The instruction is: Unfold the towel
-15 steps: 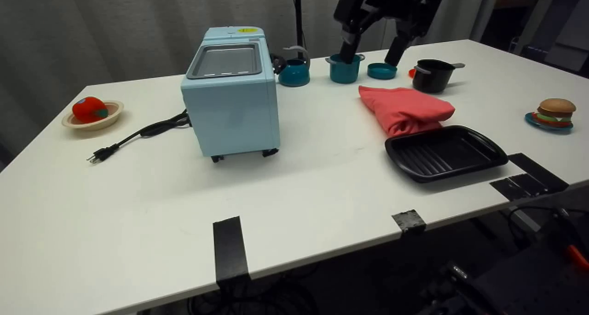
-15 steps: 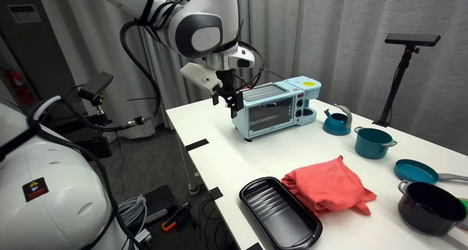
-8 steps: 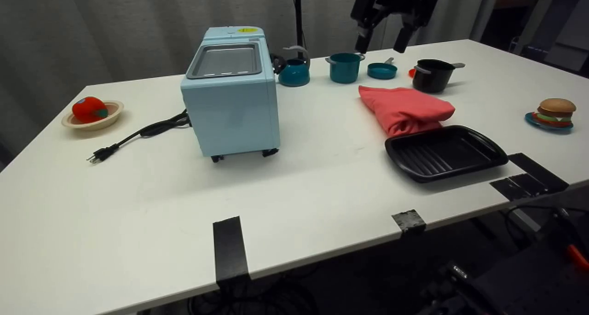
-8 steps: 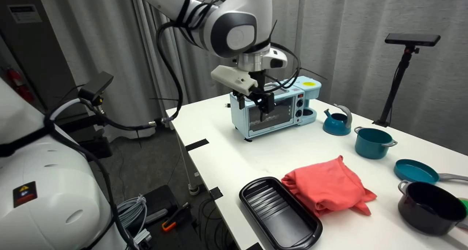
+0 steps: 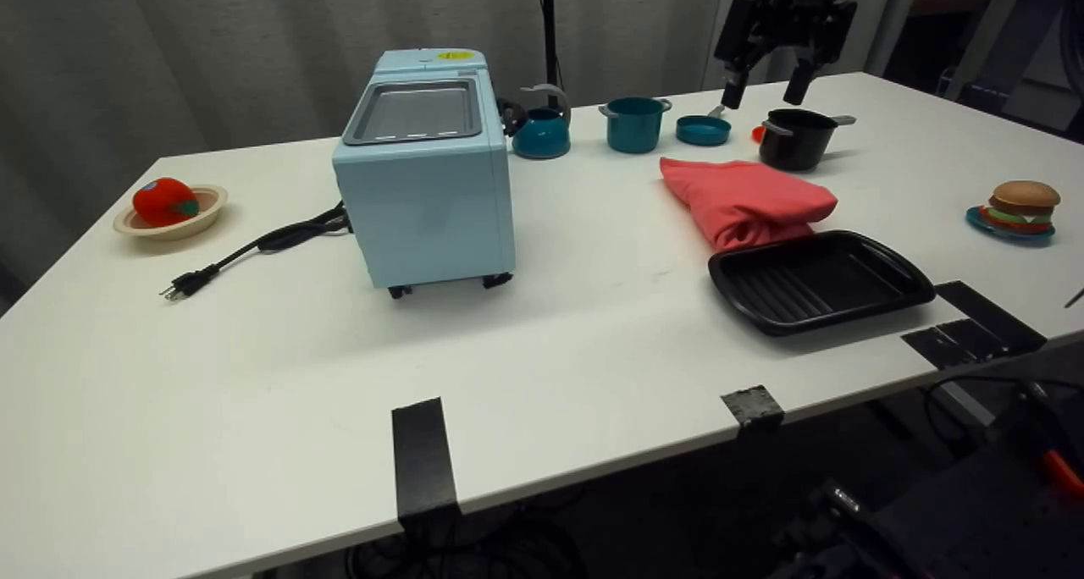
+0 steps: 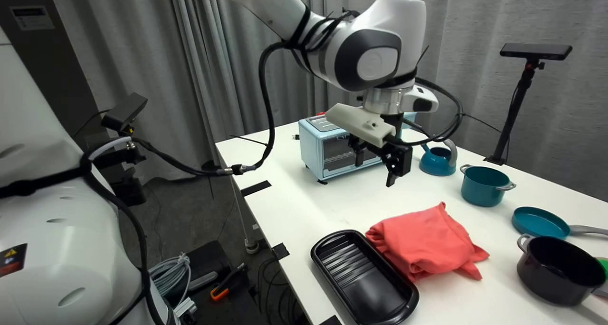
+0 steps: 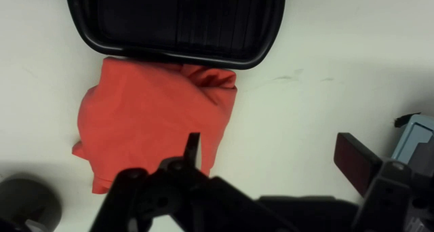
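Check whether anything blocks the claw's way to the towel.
Nothing visible stands between the open claw and the red towel. The black tray borders one towel edge, beside that path, though it might hinder spreading that way.

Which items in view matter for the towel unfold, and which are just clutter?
For the job:
red towel, folded and rumpled
hand, open

Just lying about:
black tray
black pot
teal pot
teal pan
teal kettle
light-blue oven
power cord
burger
bowl
red tomato-like thing
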Robot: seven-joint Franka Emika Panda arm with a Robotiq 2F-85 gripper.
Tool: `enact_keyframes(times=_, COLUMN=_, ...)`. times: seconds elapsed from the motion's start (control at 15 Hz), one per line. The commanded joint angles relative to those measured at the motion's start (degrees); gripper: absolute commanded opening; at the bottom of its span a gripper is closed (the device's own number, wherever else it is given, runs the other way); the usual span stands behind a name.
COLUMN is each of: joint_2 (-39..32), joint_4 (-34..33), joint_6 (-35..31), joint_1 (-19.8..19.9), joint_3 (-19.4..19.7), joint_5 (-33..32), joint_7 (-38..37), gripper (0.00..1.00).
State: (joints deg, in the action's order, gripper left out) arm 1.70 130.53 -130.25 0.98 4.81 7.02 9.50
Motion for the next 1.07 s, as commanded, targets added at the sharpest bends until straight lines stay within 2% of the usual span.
enact_keyframes(times=0.0, joint_2=-4.0, joint_4=-3.2, joint_6=1.6, joint_1=3.0, joint_3=1.5, joint_5=-1.6, joint_7=1.8, gripper=1.0)
enact_keyframes(times=0.6, joint_2=-13.5, joint_4=-8.8, joint_6=-1.7, joint_1=8.1, joint_3=3.3, joint_5=-0.2, joint_7=2.6, gripper=1.0)
enact_keyframes(times=0.67, joint_2=-11.0, joint_4=-6.2, joint_6=-1.5, joint_1=7.8, joint_3=2.9, joint_5=-1.0, joint_7=2.2, gripper=1.0)
enact_keyframes(times=1.0, joint_2=-11.7, joint_4=-6.2, joint_6=-2.3, joint_1=7.9, joint_3=2.6, joint_5=-0.7, joint_7=2.5, gripper=1.0)
